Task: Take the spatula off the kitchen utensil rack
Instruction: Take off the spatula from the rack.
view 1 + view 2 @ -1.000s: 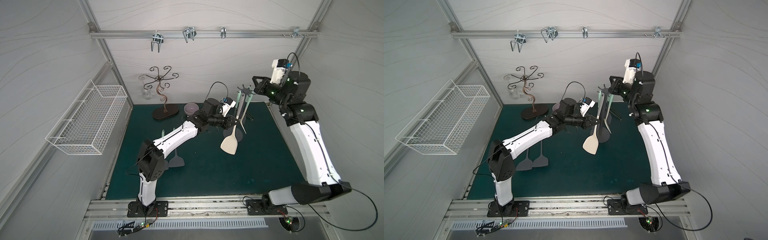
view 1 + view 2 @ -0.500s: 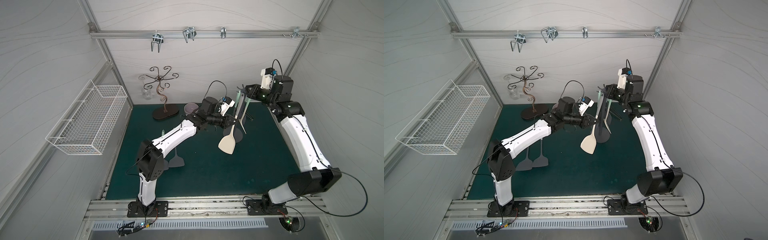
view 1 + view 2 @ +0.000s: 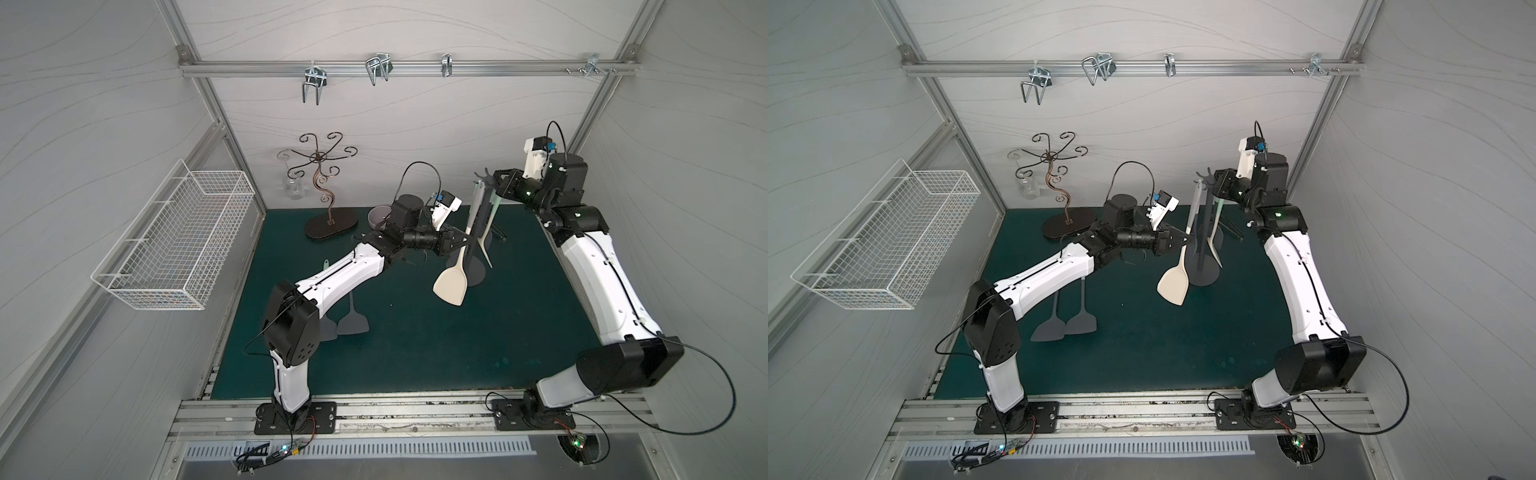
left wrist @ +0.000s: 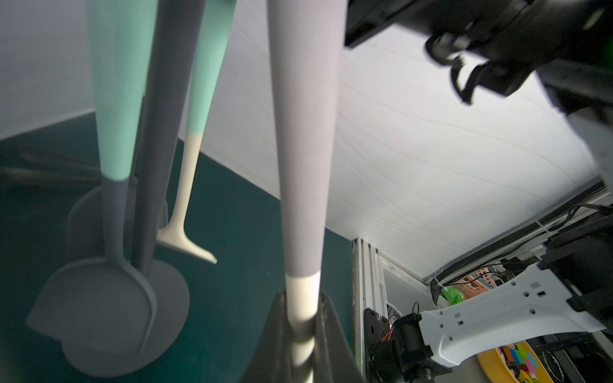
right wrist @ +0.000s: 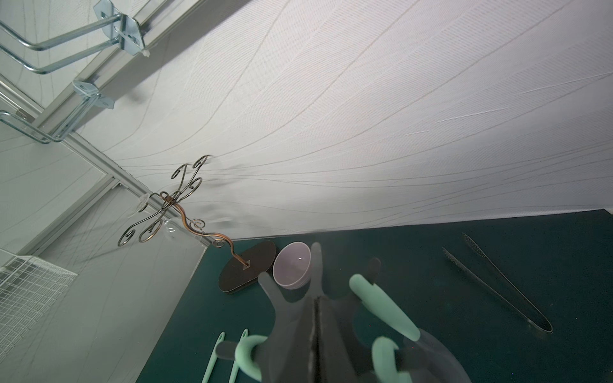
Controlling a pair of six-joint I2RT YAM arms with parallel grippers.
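Left tool [image 3: 463, 242] clamped on cream neck of light, stiff, likely slippery spatula [image 3: 451, 286], off its hook beside kitchen utensil rack [image 3: 476, 272] near tabletop's far edge; right tool [image 3: 496, 186] closed at crown.

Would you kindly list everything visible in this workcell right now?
kitchen utensil rack: one, dark grey, back of mat
spatula: one, cream blade, grey handle, beside rack pole
hanging utensils: at least two, mint-handled, on rack
flat spatulas: two, grey, lying on mat, left side
tree stand: one, brown, back left corner
bowl: one, lilac, beside tree stand
tongs: one, dark, on mat near rack
wire basket: one, white, left wall
hooks: four, silver, back rail
left gripper: shut on spatula
right gripper: shut, at rack's crown
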